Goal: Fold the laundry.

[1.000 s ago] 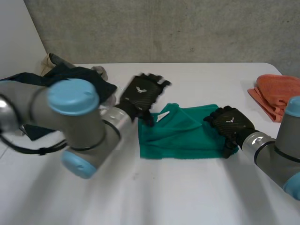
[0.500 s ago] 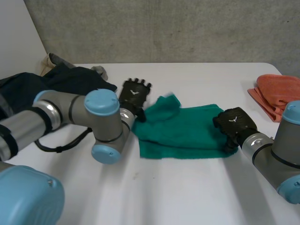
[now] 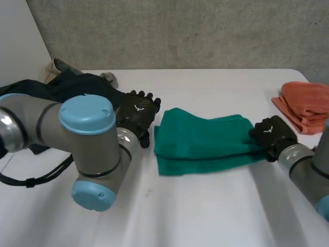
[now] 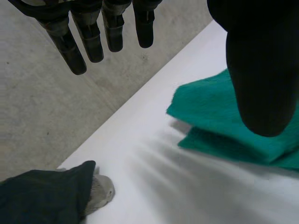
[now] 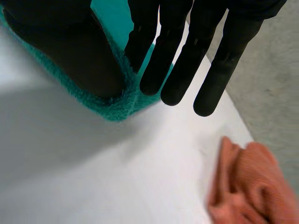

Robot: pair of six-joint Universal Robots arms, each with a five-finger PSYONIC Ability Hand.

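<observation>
1 green towel (image 3: pixel 205 144) lying folded, centre | 1 orange cloth (image 3: pixel 306 105), 3 o'clock | 1 dark pile (image 3: pixel 77 85), 10 o'clock | left hand (image 3: pixel 138 112) hovering wide, towel's 9 o'clock | right hand (image 3: pixel 273 135) wide, towel's 3 o'clock

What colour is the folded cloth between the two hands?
The cloth is green; best in head view.

Your white table (image 3: pixel 205 206): folded green cloth (image 3: pixel 205 144) at frame centre; orange cloth (image 3: pixel 306 105) at right edge; dark garment (image 3: pixel 77 85) heaped upper left, grey piece (image 3: pixel 109 78) beside it.
</observation>
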